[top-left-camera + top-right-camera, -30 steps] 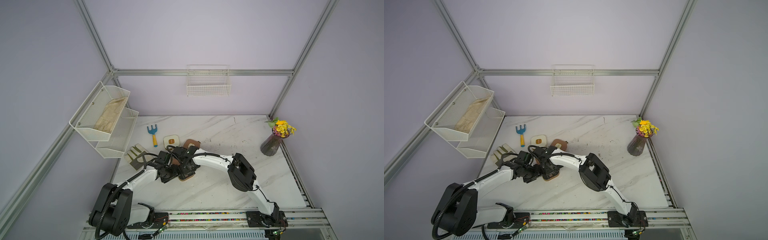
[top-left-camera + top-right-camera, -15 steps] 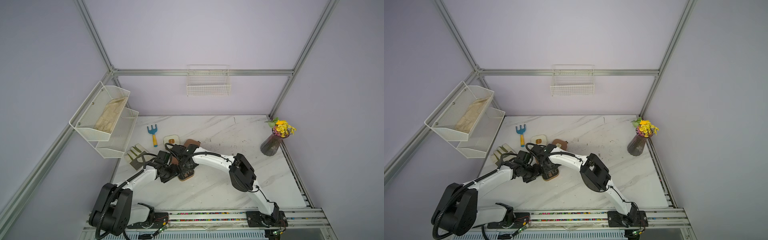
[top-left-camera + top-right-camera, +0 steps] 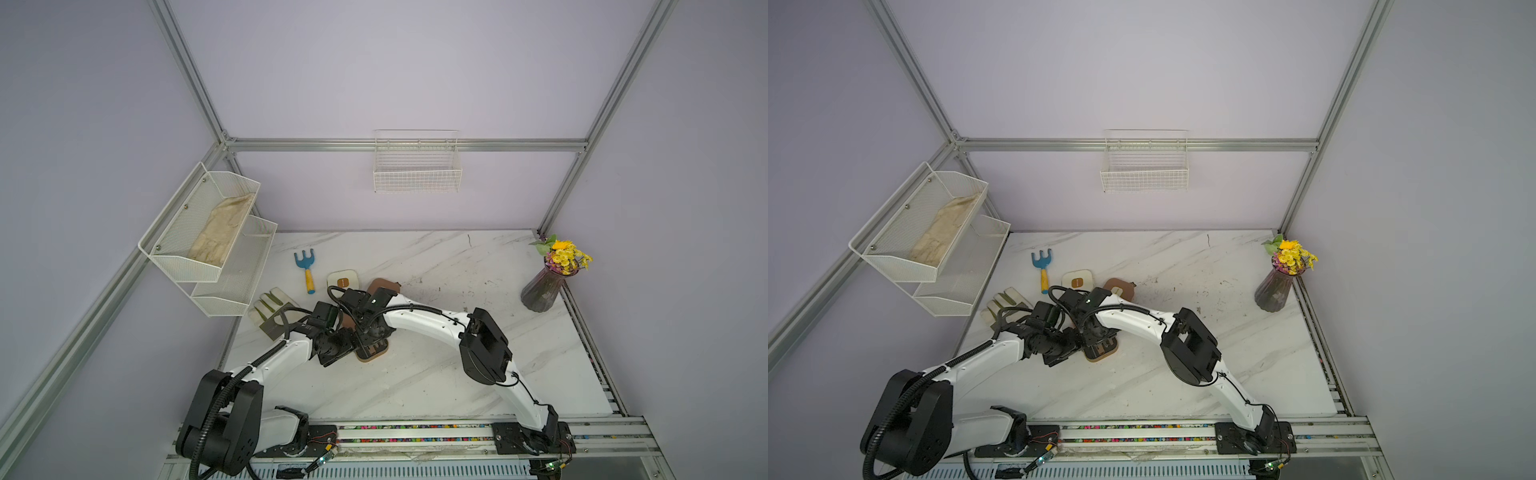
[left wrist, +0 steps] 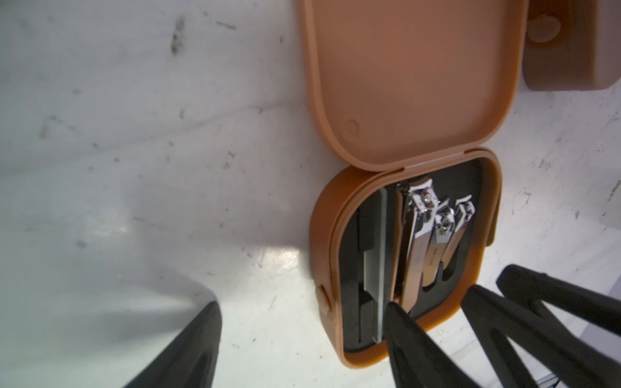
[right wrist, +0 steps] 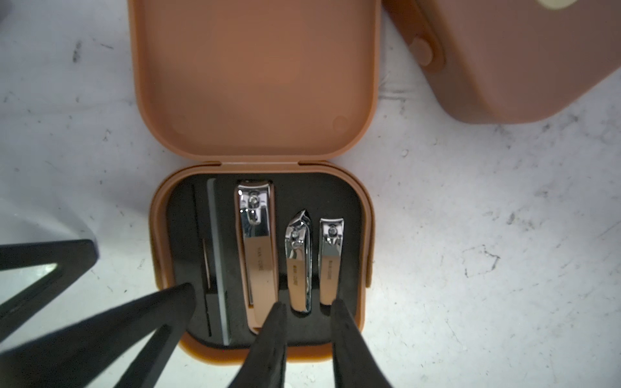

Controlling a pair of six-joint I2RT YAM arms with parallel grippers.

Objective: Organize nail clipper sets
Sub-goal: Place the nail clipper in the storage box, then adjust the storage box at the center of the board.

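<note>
Clippers (image 5: 297, 265) inside brown case (image 5: 255, 77), distinct in wrist views only.

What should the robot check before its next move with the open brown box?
1. The three clippers lie in their slots in the brown box: ok.
2. The file sits flat in its slot: cannot tell.
3. The lid is laid back with nothing on it: ok.
4. The right gripper is open, jaws either side of the middle clipper, not pinching it: ok.
5. The left gripper is clear of the box: not ok. It is open, but one finger hangs over the box's corner and might block the lid.
</note>
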